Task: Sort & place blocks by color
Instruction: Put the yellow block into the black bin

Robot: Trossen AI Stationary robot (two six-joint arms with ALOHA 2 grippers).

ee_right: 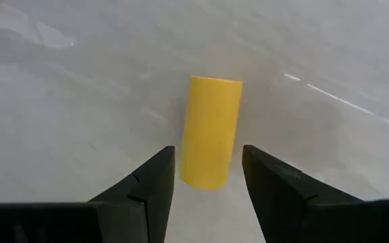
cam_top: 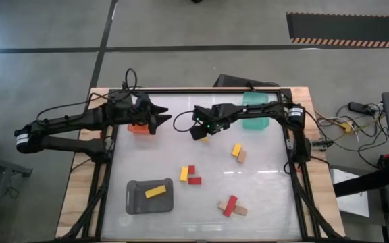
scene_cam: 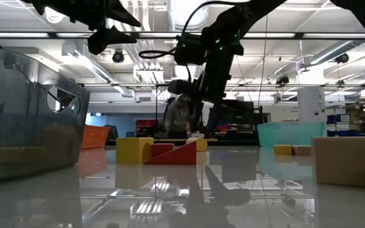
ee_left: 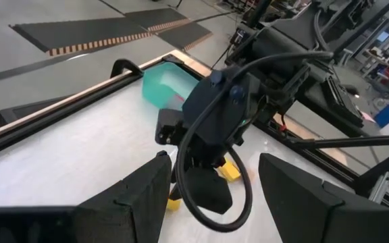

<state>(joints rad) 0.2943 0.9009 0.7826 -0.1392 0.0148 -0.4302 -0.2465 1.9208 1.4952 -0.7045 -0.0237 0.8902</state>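
Note:
A yellow block (ee_right: 211,121) lies flat on the white table. My right gripper (ee_right: 208,177) is open and slants down over it, one finger on each side of the block's near end, with a small gap showing on both sides. In the high view this block (cam_top: 206,139) peeks out under my right gripper (cam_top: 200,133) at the table's far middle. My left gripper (cam_top: 163,123) hovers open and holds nothing, beside the orange tray (cam_top: 138,128). Loose blocks lie on the table: yellow and tan (cam_top: 238,152), yellow and red (cam_top: 190,175), red and tan (cam_top: 231,206).
A green tray (cam_top: 256,112) stands at the far right. A grey tray (cam_top: 140,202) near the front left holds one yellow block (cam_top: 155,192). A black frame rail (cam_top: 201,91) runs round the table. Bare white table lies between the block groups.

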